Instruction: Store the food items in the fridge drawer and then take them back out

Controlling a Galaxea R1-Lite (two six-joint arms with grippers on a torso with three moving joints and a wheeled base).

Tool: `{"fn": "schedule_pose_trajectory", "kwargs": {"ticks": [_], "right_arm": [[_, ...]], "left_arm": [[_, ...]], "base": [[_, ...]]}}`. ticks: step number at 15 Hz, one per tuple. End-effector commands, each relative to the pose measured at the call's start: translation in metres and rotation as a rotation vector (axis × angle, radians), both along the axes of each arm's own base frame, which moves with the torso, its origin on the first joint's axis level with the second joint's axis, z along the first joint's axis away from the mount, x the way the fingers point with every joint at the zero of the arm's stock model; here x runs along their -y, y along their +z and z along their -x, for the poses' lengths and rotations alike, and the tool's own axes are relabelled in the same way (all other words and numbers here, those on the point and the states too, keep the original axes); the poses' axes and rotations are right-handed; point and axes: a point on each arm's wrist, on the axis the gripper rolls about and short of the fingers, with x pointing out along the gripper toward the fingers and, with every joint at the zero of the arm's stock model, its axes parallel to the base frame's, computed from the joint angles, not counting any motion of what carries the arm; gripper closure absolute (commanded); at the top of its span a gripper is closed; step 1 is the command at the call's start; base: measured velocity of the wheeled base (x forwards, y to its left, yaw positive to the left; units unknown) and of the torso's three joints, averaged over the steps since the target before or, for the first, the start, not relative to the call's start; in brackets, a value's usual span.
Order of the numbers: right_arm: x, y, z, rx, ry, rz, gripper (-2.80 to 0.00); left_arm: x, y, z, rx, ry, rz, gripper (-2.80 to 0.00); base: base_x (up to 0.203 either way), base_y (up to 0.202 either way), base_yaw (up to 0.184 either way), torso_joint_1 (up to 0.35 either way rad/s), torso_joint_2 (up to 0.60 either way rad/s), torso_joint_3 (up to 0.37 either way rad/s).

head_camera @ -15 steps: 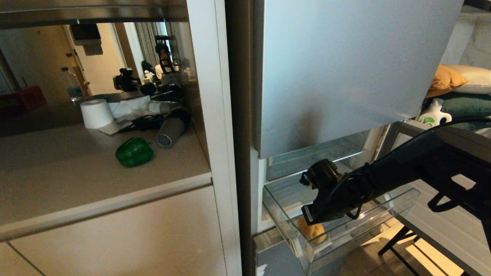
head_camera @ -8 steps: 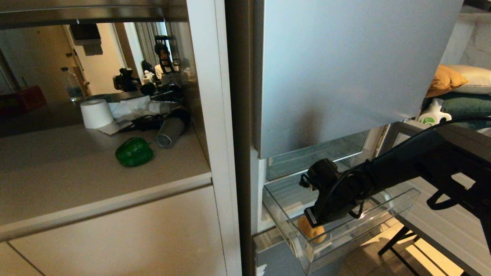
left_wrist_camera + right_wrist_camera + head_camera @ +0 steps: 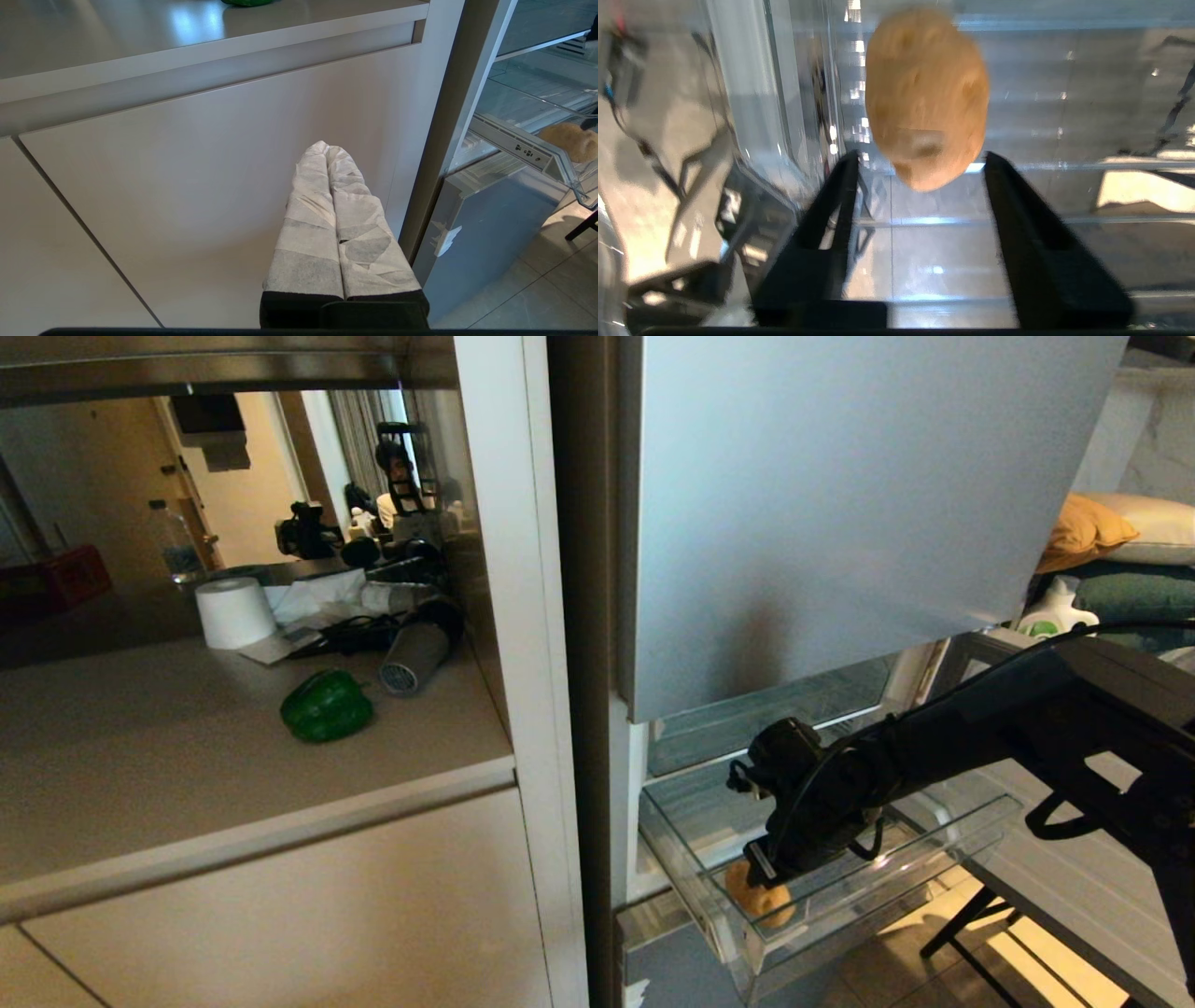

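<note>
Beige worktop (image 3: pixel 187 747) beside your silver-grey fridge (image 3: pixel 822 504) carries the glossy green bell pepper (image 3: pixel 327 706), a white paper roll (image 3: pixel 234 612) and a grey hair dryer (image 3: pixel 415 656). Your right hand (image 3: pixel 920 161) reaches into the clear plastic pull-out drawer (image 3: pixel 971 831), released, fingers spread around the roundish tan potato (image 3: pixel 927 93) lying inside. Your left hand (image 3: pixel 335 196), clenched, hangs before the cabinet front.

this is looking like a lived-in home kitchen: a silver-grey fridge (image 3: pixel 822 504) is standing open beside pale cabinet fronts (image 3: pixel 210 163) and a beige table (image 3: pixel 187 747). a toilet roll (image 3: pixel 233 611) and a hair dryer (image 3: pixel 415 653) are lying on it, a detergent bottle (image 3: pixel 1055 611) and cushions (image 3: pixel 1088 532) are sitting beyond, and tiles are covering the floor (image 3: pixel 537 289).
</note>
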Motion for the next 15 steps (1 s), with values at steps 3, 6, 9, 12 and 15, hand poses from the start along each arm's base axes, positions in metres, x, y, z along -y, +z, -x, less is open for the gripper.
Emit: {"fn": "schedule_pose_trajectory", "kwargs": {"ticks": [3, 6, 9, 12, 15], "right_arm": [[0.001, -0.010, 0.004, -0.060, 0.037, 0.033, -2.80], [0.001, -0.016, 0.003, -0.072, 0.040, 0.031, -2.80], [0.000, -0.023, 0.001, -0.079, 0.041, 0.034, -2.80], [-0.001, -0.022, -0.002, -0.068, 0.037, 0.030, -2.80], [-0.003, -0.028, -0.005, -0.041, 0.032, 0.019, -2.80]], "left_arm": [[0.000, -0.003, -0.001, -0.010, 0.000, 0.000, 0.00], [0.000, -0.003, -0.001, -0.012, 0.000, 0.000, 0.00], [0.000, -0.003, -0.001, -0.012, 0.000, 0.000, 0.00], [0.000, -0.003, -0.001, -0.012, 0.000, 0.000, 0.00], [0.000, -0.003, -0.001, -0.012, 0.000, 0.000, 0.00]], "base": [[0.000, 0.000, 0.000, 0.000, 0.00, 0.000], [0.000, 0.000, 0.000, 0.000, 0.00, 0.000], [0.000, 0.000, 0.000, 0.000, 0.00, 0.000], [0.000, 0.000, 0.000, 0.000, 0.00, 0.000], [0.000, 0.000, 0.000, 0.000, 0.00, 0.000]]}}
